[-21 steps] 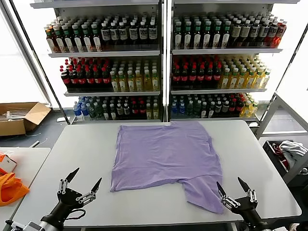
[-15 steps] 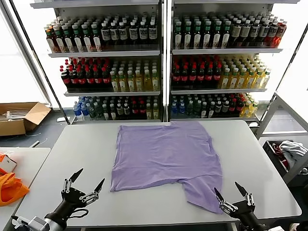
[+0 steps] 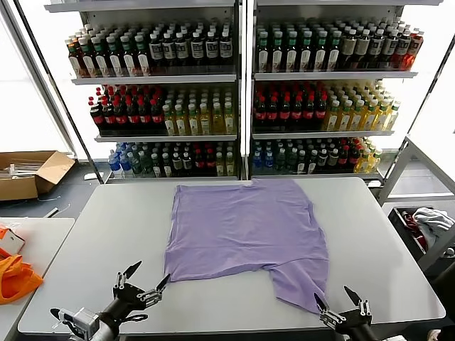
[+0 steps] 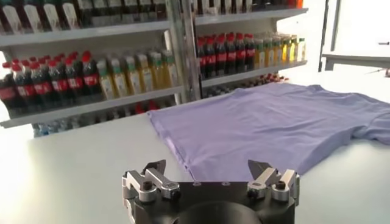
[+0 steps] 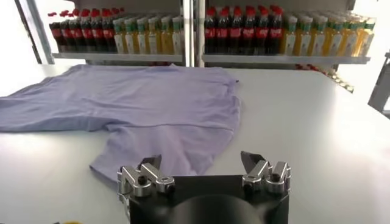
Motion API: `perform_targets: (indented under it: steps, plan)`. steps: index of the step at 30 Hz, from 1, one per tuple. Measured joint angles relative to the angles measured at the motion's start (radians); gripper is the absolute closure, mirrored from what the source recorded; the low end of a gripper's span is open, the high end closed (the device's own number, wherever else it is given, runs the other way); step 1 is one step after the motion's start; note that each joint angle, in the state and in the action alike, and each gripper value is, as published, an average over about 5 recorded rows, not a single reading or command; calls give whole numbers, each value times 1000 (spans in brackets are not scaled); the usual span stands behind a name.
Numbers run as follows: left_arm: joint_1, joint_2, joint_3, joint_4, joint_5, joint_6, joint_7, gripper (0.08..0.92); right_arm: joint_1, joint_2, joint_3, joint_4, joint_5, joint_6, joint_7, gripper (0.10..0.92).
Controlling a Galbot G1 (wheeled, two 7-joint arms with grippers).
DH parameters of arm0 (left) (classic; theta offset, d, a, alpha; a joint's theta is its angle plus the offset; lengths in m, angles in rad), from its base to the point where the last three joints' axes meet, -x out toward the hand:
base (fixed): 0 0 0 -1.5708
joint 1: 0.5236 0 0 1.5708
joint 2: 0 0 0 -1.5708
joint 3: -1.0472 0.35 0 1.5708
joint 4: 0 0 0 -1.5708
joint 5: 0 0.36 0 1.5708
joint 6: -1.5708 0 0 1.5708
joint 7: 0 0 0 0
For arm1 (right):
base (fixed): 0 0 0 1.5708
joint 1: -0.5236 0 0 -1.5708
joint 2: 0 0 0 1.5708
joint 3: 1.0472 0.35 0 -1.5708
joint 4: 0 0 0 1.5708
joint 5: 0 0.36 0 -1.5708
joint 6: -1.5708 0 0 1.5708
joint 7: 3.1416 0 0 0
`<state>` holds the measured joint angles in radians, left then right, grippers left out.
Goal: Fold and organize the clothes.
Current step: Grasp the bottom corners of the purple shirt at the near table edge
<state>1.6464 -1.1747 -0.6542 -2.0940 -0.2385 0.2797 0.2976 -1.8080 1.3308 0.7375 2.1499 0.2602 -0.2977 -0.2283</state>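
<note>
A single lilac T-shirt (image 3: 245, 238) lies spread on the white table (image 3: 106, 227), plain side up, its body roughly flat and one sleeve trailing toward the near right edge. Nothing is folded yet, so the job appears to be at its opening step: getting hold of the garment for a first fold.

The left gripper (image 3: 143, 283) hovers above the table's near edge with its fingers spread wide and nothing between them; the shirt's near left corner lies just ahead of its fingertips and slightly to their inner side. The right gripper (image 3: 340, 303) is likewise wide open and empty at the near edge, and the trailing sleeve hem lies just ahead of its fingertips, toward the left finger.

In the left wrist view the left gripper (image 4: 210, 173) faces the shirt (image 4: 274, 125) across bare table; in the right wrist view the right gripper (image 5: 204, 170) has the sleeve directly ahead.

The next move probably calls for each gripper to reach forward and down to the cloth edge nearest it, sliding one finger under the hem before closing. Thin cotton lying flat gives little to pinch.
</note>
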Motion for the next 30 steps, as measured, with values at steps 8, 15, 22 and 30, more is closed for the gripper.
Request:
perform_targets:
  steps: [8,15,22,30]
  plan:
    - [-35,5,47,46,-11,35,-20,177,-4,20,-40,-5,-11,-19,14,345]
    - [-66,1,81,82,-24,55,-42,177,-17,32,-60,-7,-15,-18,15,544]
    - [-101,1,103,115,-45,75,-60,177,-22,44,-76,-7,-16,-17,14,752]
    - [-133,1,116,146,-85,92,-79,266,-26,48,-80,-11,-18,-11,11,916]
